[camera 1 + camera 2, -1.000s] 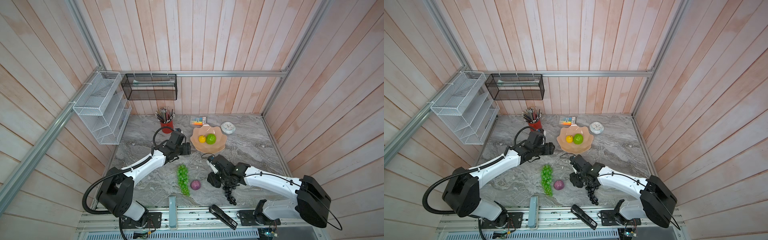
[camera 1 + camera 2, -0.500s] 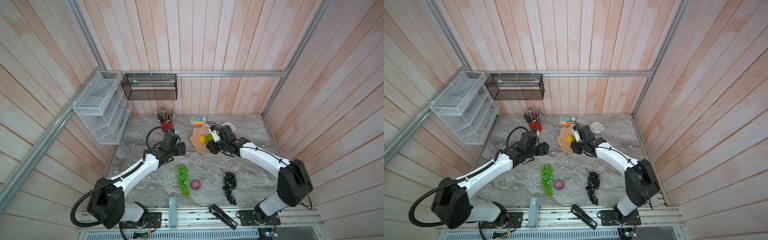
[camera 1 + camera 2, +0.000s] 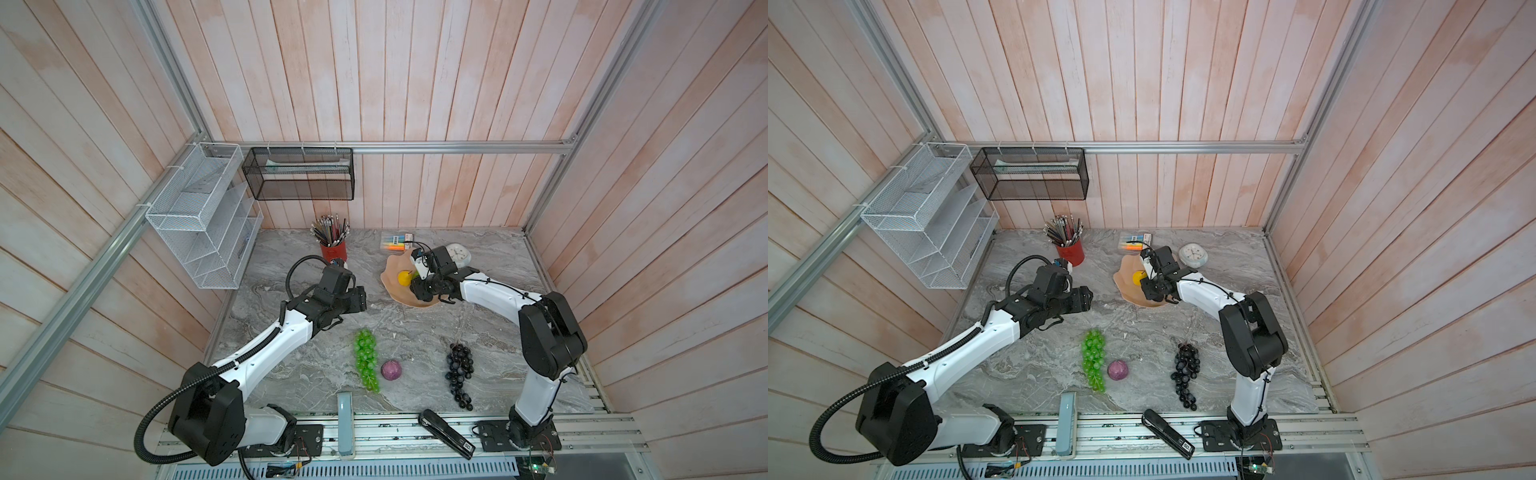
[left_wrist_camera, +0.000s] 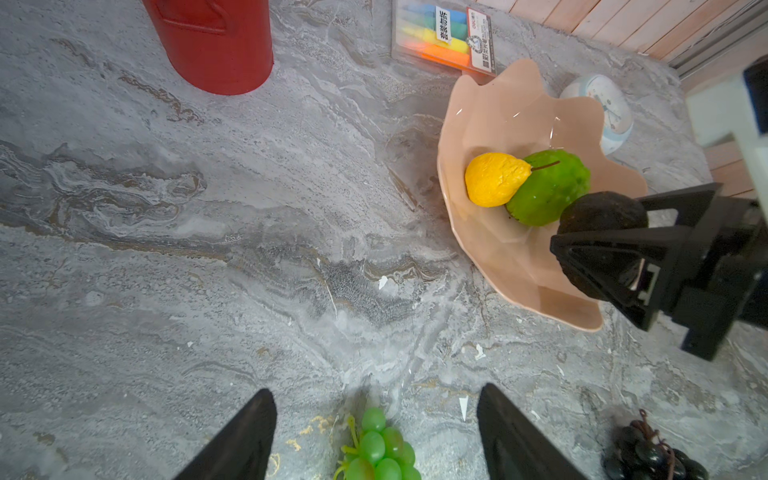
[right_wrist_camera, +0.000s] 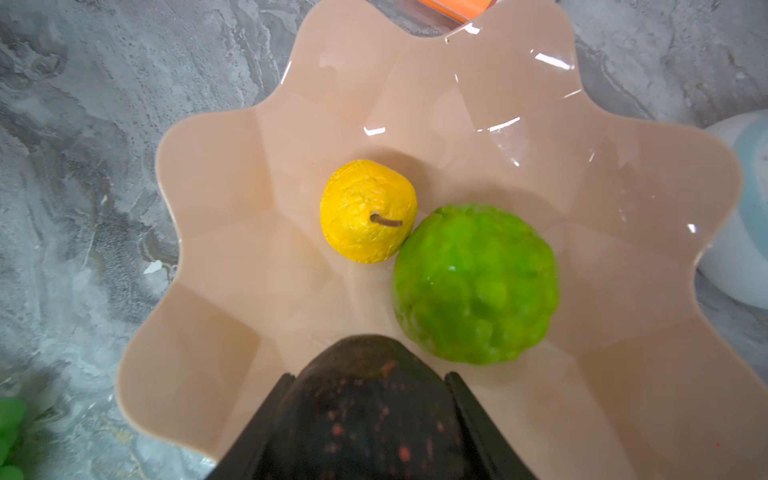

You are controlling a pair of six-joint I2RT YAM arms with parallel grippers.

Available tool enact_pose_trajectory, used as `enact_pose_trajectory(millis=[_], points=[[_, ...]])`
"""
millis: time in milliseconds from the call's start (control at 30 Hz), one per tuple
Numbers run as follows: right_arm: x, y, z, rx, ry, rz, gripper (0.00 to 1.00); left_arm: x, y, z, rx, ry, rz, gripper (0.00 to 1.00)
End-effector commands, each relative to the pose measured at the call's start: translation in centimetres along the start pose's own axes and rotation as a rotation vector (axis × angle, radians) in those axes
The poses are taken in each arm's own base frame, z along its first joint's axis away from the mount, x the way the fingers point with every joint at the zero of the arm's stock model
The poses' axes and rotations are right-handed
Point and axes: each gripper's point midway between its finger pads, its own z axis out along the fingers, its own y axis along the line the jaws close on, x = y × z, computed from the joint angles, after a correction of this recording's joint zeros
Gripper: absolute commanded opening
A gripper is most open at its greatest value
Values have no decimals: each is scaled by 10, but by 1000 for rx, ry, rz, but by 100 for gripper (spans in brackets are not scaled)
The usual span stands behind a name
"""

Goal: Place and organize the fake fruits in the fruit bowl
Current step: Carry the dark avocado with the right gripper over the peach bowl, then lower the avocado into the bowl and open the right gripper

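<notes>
The peach-pink fruit bowl (image 5: 519, 145) holds the yellow stemmed fruit (image 5: 368, 212) touching the bumpy green ball (image 5: 473, 282). My right gripper (image 5: 369, 376) is shut on the dark avocado (image 4: 600, 216) and hangs over the bowl's near side (image 3: 395, 286). My left gripper (image 4: 376, 390) stands open and empty above bare table left of the bowl, just beyond the tip of the green grape bunch (image 3: 366, 359). The purple ball (image 3: 392, 370) lies beside those grapes. The black-purple grape bunch (image 3: 459, 374) lies further right, near the front.
A red pencil cup (image 3: 332, 251), a highlighter pack (image 3: 397, 242) and a small white clock (image 3: 459, 253) stand behind the bowl. A black stapler (image 3: 446, 432) lies on the front rail. A white wire rack (image 3: 199, 216) and black mesh basket (image 3: 299, 174) hang on the walls.
My right arm has swung from the front of the table, beside the black grapes, back to the bowl with the avocado in its jaws. The left gripper has drawn slightly away from the bowl.
</notes>
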Motion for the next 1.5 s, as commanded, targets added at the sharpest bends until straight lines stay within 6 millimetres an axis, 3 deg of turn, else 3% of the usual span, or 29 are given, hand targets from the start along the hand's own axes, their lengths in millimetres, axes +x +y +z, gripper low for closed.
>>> enact_pose_trajectory(millis=[0,300,467,667,900,1133,1467], points=[[-9,-9,5,29,-18,-27,44,1,4,-1,-17,4,6,78],[-4,-8,16,21,-1,-60,47,0,4,-1,-21,10,6,78],[-1,-11,22,39,17,-74,55,0,3,0,-19,16,1,78],[-6,-12,14,55,-12,-76,68,0,-7,-2,29,33,9,78],[-16,-11,-1,65,-44,-81,71,8,-17,-6,84,99,24,78],[-37,1,-42,70,-122,-94,71,36,-41,-9,187,251,65,76],[-31,4,-90,10,-254,28,73,118,-99,-17,213,472,307,78]])
